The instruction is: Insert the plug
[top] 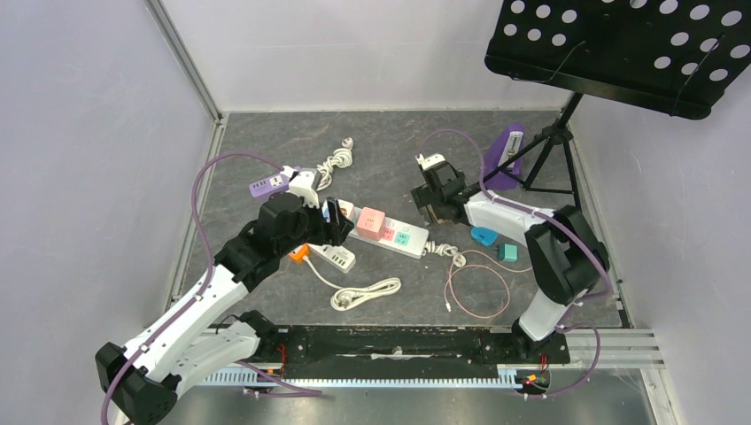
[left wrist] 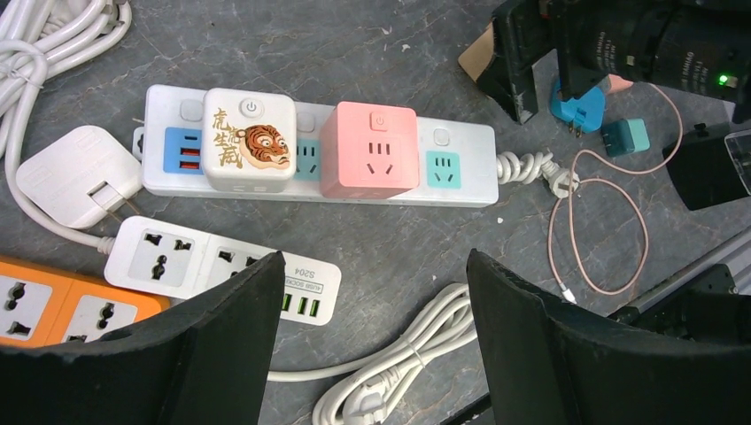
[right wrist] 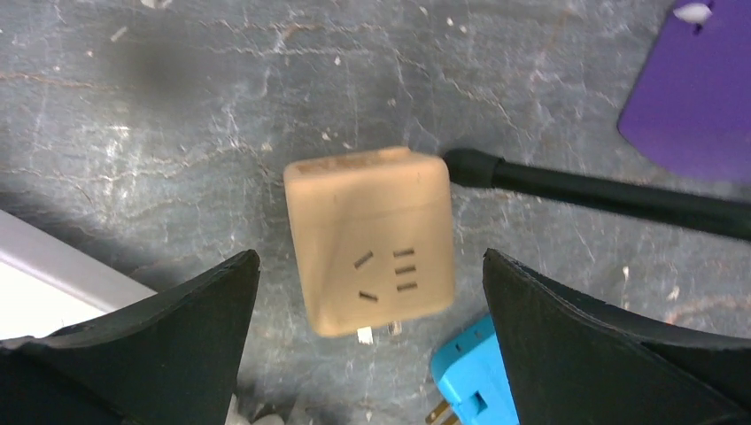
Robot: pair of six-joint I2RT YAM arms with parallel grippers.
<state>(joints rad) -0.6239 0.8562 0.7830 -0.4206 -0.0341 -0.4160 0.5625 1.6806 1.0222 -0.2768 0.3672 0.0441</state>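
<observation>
left gripper (left wrist: 374, 258) hangs open over the power strip (left wrist: 478, 186), right gripper (right wrist: 370, 261) open astride the tan cube plug (right wrist: 370, 241) skewed on the table (right wrist: 177, 133); I worry closing twists it or snags the blue plug (right wrist: 469, 381)

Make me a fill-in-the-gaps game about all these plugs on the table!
1. The white cube on the long power strip has a ___ drawn on it.
2. The other cube plugged into that strip is coloured ___.
3. The left gripper and the right gripper both have their jaws ___.

Missing words: tiger; pink; open.
</observation>
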